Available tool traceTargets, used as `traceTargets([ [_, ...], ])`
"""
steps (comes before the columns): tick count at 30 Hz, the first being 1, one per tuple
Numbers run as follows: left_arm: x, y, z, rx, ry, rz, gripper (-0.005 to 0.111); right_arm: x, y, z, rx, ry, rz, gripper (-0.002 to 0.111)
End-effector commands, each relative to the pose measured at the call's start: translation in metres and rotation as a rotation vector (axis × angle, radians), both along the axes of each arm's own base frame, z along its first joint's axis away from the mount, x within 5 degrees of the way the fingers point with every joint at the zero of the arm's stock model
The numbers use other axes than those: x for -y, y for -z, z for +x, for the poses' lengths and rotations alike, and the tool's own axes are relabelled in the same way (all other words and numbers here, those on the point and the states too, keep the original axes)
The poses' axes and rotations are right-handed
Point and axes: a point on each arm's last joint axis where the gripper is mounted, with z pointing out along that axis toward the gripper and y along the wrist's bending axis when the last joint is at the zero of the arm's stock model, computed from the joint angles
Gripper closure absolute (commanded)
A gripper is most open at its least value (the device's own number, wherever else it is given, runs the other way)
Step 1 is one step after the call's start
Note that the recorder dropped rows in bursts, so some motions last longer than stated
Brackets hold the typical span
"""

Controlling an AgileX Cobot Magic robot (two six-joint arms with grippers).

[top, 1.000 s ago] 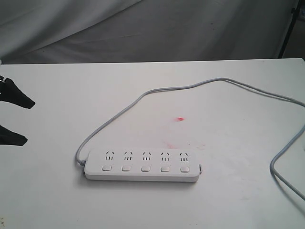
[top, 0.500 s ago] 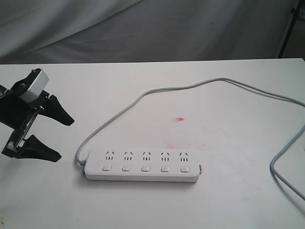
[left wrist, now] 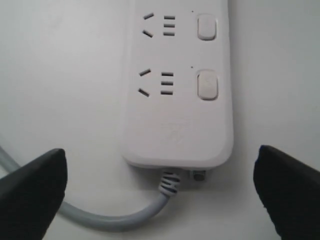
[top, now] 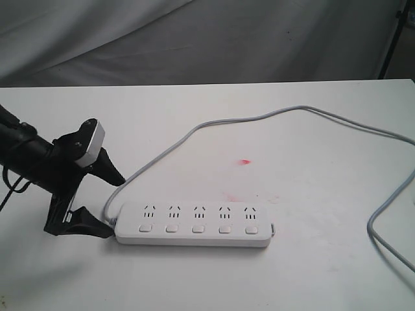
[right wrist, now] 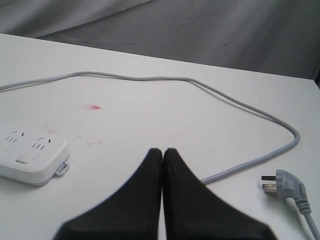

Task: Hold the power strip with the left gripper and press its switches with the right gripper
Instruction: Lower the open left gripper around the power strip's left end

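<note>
- Exterior view: the left gripper (top: pixel 115 207) is seen spread wide, with nothing held between its fingers.
- One finger is set on the far side of the cord end of the power strip (top: pixel 194 223), the other on the near side; whether the near fingertip touches the casing cannot be told from here.
- A white-grey block (top: pixel 91 139) is seen on top of the claw.
- The power strip is noted as a long flat white bar lying flat on the white table (top: pixel 311 278), left to right, with five socket groups and a row of five switches (top: pixel 198 229) along its near edge.
- The grey cord (top: pixel 259 118) is seen leaving the left end, looping away and off to the right.
- A small red mark (top: pixel 244 161) is recorded on the table behind the strip.
- Left wrist view: both fingers (left wrist: pixel 32 190) are seen well apart, clear of the casing, with bare table on either side.
- The rounded cord end of the strip lies between the fingers, just ahead of the tips; two socket groups and two switches are visible.
- Right wrist view: the right gripper (right wrist: pixel 163 155) is seen with its fingers pressed together, gripping nothing and held above the table.
- The strip's free end is seen well apart from it, and the plug (right wrist: pixel 282 182) lies near it on the other side.
</note>
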Motion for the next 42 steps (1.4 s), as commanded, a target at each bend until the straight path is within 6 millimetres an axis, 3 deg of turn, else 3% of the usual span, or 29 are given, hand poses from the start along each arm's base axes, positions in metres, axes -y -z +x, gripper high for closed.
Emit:
traceTargets([
  [1, 0.004, 0.000, 0.001, -0.002, -0.025, -0.022, 0.013, 0.000, 0.000, 0.000, 0.007, 0.002, 0.005, 0.108],
  [25, 0.007, 0.022, 0.003, -0.080, -0.074, -0.059, 0.013, 0.000, 0.000, 0.000, 0.007, 0.002, 0.005, 0.108],
  [36, 0.032, 0.022, -0.003, -0.076, -0.013, -0.058, 0.013, 0.000, 0.000, 0.000, 0.007, 0.002, 0.005, 0.108],
  [42, 0.029, 0.024, -0.003, -0.062, 0.000, -0.026, 0.013, 0.000, 0.000, 0.000, 0.007, 0.002, 0.005, 0.108],
])
